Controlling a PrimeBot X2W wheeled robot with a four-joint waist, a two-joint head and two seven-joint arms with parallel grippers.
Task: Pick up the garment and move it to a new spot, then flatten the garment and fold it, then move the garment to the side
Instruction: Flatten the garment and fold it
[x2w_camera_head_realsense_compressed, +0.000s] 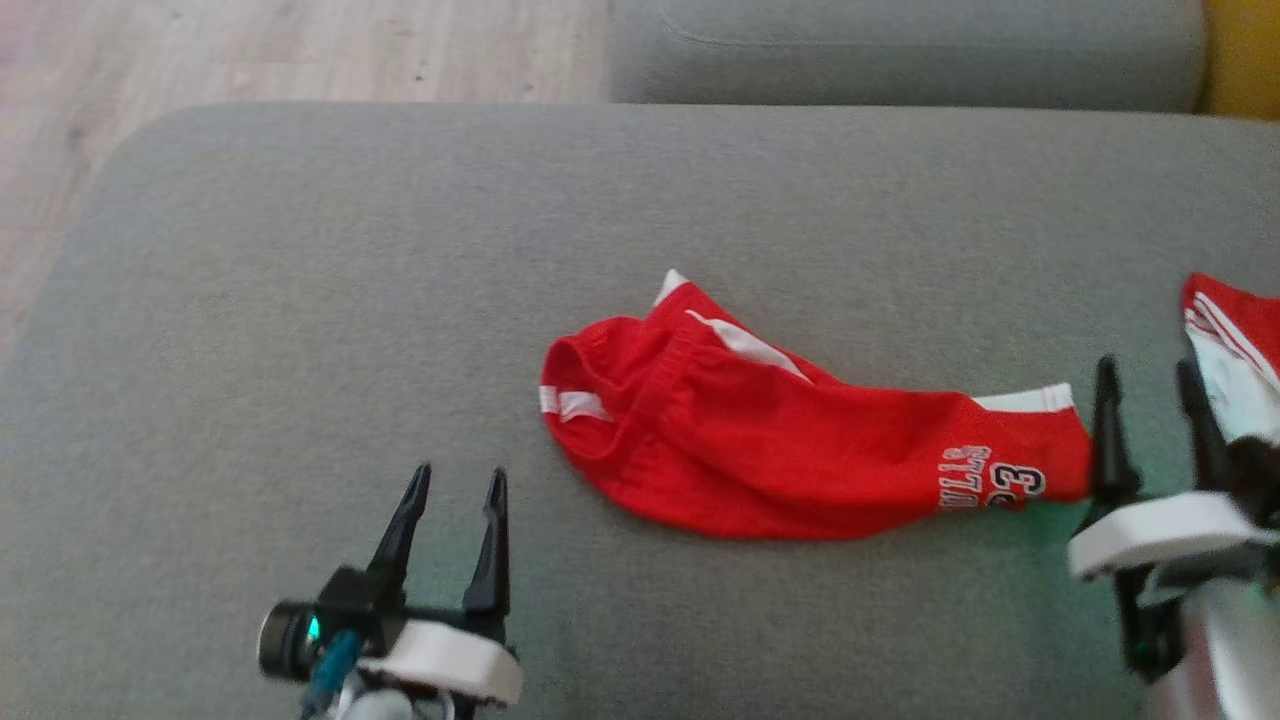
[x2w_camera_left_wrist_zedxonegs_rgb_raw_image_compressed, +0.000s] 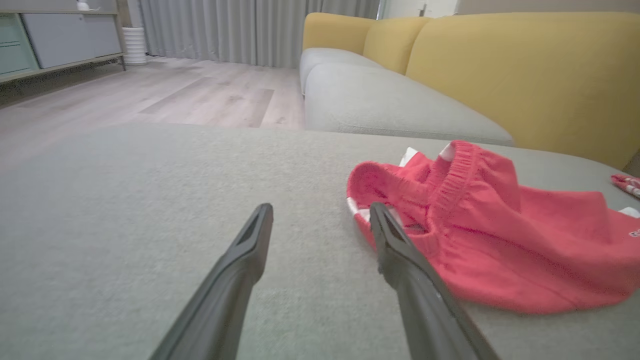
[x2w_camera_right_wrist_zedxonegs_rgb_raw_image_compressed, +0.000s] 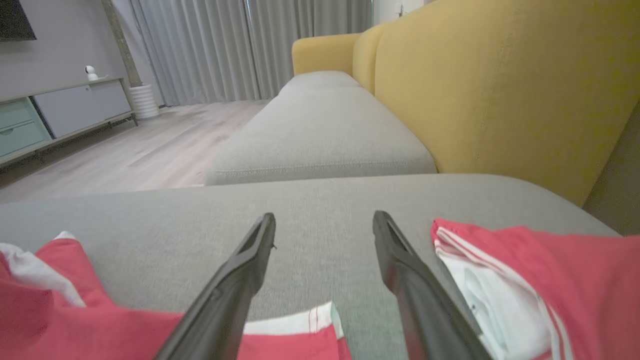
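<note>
Red garment (x2w_camera_head_realsense_compressed: 780, 450) just left of right gripper (x2w_camera_head_realsense_compressed: 1145, 366)

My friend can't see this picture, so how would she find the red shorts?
Look at the big grey seat cushion of the yellow-backed sofa. The red shorts lie crumpled in its middle. Unlike the red and white garment at its right edge, they show white lettering and a number by one leg hem.

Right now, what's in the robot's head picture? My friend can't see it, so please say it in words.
Crumpled red shorts with white trim lie on a grey sofa cushion. The open left gripper sits at the lower left, and the open right gripper is by their right end, beside another red and white garment.
</note>
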